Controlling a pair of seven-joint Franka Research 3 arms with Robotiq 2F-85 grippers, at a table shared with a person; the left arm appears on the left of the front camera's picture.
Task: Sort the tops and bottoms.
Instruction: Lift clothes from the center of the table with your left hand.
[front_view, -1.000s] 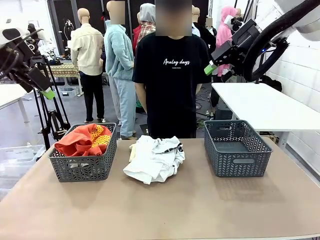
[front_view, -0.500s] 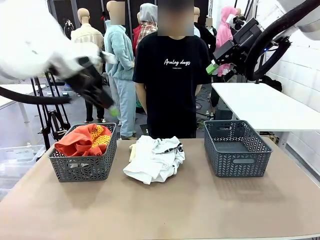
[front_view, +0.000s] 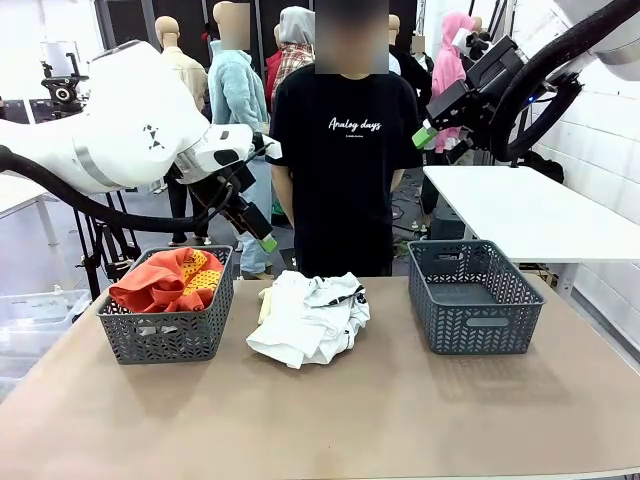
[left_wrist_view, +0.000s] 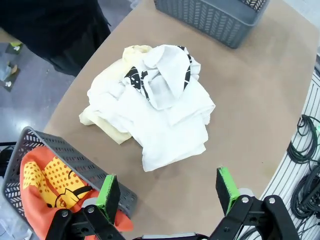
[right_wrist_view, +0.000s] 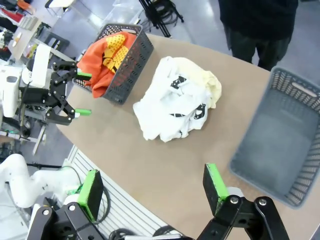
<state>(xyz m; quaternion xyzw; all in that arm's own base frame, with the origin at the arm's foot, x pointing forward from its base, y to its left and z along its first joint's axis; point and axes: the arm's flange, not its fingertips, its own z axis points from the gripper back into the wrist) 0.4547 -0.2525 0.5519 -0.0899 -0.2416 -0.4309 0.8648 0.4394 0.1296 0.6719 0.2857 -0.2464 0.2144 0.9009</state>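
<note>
White T-shirt unmoved; left gripper, open, swung in high beside it; right gripper open, unmoved.

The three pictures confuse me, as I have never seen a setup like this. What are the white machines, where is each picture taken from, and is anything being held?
These are two white robot arms at a table, with a person standing across it. The wide picture comes from a fixed camera between the arms; the other two come from cameras on the wrists, looking along each arm's green-padded fingers. The left gripper hovers, aimed at a white T-shirt heaped on a pale yellow garment. The right gripper is raised high. Both are open and hold nothing. One grey basket holds a red-orange T-shirt; the other basket stands right of the pile.
</note>
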